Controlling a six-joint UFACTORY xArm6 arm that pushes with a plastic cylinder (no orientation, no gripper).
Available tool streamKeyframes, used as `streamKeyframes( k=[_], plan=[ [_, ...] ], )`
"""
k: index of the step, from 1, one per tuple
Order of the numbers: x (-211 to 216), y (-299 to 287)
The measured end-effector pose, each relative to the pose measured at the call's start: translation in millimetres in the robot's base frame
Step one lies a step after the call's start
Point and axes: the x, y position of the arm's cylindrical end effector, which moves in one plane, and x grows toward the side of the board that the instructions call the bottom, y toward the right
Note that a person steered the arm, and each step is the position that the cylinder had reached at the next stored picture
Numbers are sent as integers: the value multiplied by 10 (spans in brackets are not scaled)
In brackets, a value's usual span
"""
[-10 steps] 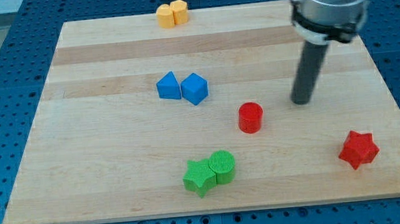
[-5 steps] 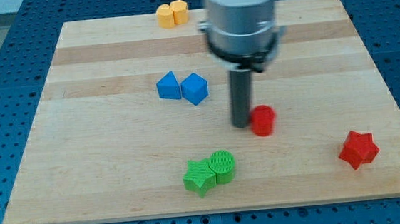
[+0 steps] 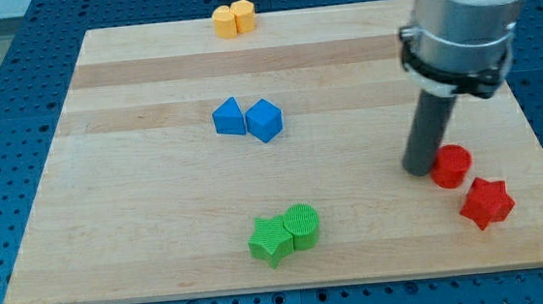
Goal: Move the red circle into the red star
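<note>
The red circle [image 3: 451,166] is a short red cylinder at the view's right side of the wooden board. The red star [image 3: 486,203] lies just below and to the right of it, very close, with a thin gap or touching; I cannot tell which. My tip [image 3: 419,170] rests on the board right against the circle's left side. The dark rod rises from there to the grey arm body at the view's top right.
A blue triangle [image 3: 229,116] and blue cube [image 3: 264,120] sit together at centre left. A green star [image 3: 271,239] and green circle [image 3: 302,224] touch near the bottom. Two yellow blocks [image 3: 233,19] sit at the top edge. The board's right edge [image 3: 533,141] is near.
My tip swept from the circle's left side toward the view's right, pushing the red circle right and slightly down until it sits next to the red star. The other blocks have not moved.
</note>
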Motion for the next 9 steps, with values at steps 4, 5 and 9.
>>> streamKeyframes(
  k=[4,5,9],
  plan=[
    [-211,189],
    [25,230],
    [-152,-506]
  ],
)
